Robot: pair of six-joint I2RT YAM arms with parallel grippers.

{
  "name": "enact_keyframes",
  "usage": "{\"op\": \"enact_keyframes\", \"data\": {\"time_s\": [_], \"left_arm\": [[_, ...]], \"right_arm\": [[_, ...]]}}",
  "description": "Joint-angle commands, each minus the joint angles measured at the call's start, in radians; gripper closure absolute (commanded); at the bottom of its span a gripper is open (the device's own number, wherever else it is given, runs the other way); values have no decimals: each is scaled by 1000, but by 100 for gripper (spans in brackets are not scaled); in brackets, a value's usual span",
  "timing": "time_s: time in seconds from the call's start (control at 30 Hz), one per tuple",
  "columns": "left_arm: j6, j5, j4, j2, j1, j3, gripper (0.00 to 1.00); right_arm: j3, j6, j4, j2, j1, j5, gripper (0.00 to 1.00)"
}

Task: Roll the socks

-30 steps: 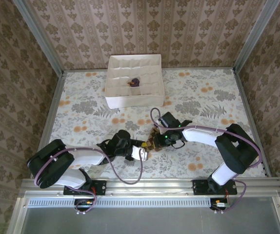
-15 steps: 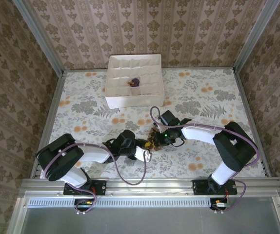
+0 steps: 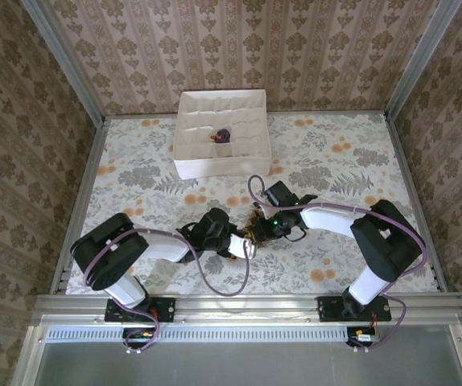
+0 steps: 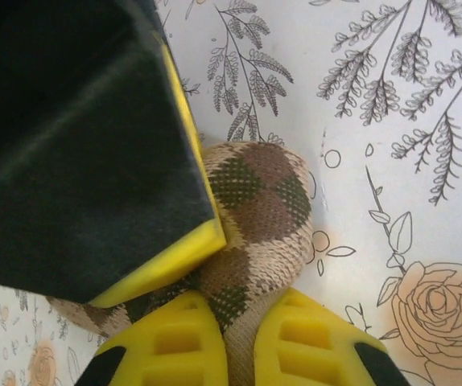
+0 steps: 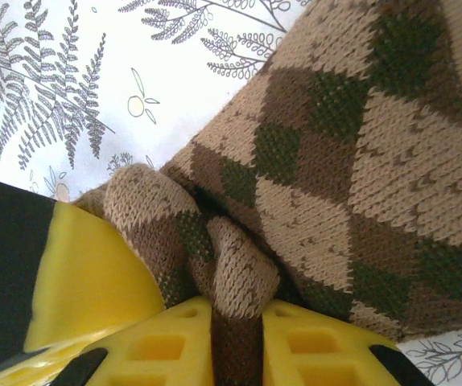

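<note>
Socks sit well apart. The checked sock [image 3: 252,232] is bunched at lower centre of the overhead frame, and the purple sock [image 3: 224,134] lies in a middle compartment of the white box [image 3: 215,169] at upper centre. Bare floral worktop [image 3: 134,201] spreads left, right and above the bundle, out to the papered walls. The near rail is close below it. The left gripper [image 4: 239,342] is pressed together on a fold of the checked sock, low in its wrist frame. The right gripper [image 5: 236,347] pinches another fold between its yellow fingers. Each wrist frame has one of the other gripper's fingers lying against the bundle.
</note>
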Motion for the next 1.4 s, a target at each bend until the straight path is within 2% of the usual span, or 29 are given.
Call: {"op": "enact_keyframes", "data": {"time_s": [0.0, 0.13, 0.33, 0.5, 0.63, 0.9, 1.1, 1.37], "left_arm": [[-58, 7, -293, 3, 10, 69, 100], [-92, 77, -452, -16, 11, 128, 100], [-144, 186, -715, 28, 19, 275, 100], [-178, 317, -941, 102, 60, 428, 100], [-217, 434, -1062, 191, 106, 532, 100], [-289, 527, -1222, 367, 149, 717, 100], [-348, 581, -1227, 424, 170, 759, 100], [-412, 611, -1209, 457, 191, 784, 100]], "right_arm": [[-83, -57, -132, 23, 31, -31, 72], [-110, -19, -113, -104, 12, -7, 61], [-216, 45, -47, -378, -28, 76, 57], [-332, 71, 7, -582, -30, 154, 53], [-391, 70, 67, -671, -29, 121, 50], [-428, 52, 220, -620, -11, 51, 44], [-375, 10, 297, -487, 13, 47, 44], [-295, -37, 295, -337, 30, 19, 46]]}}
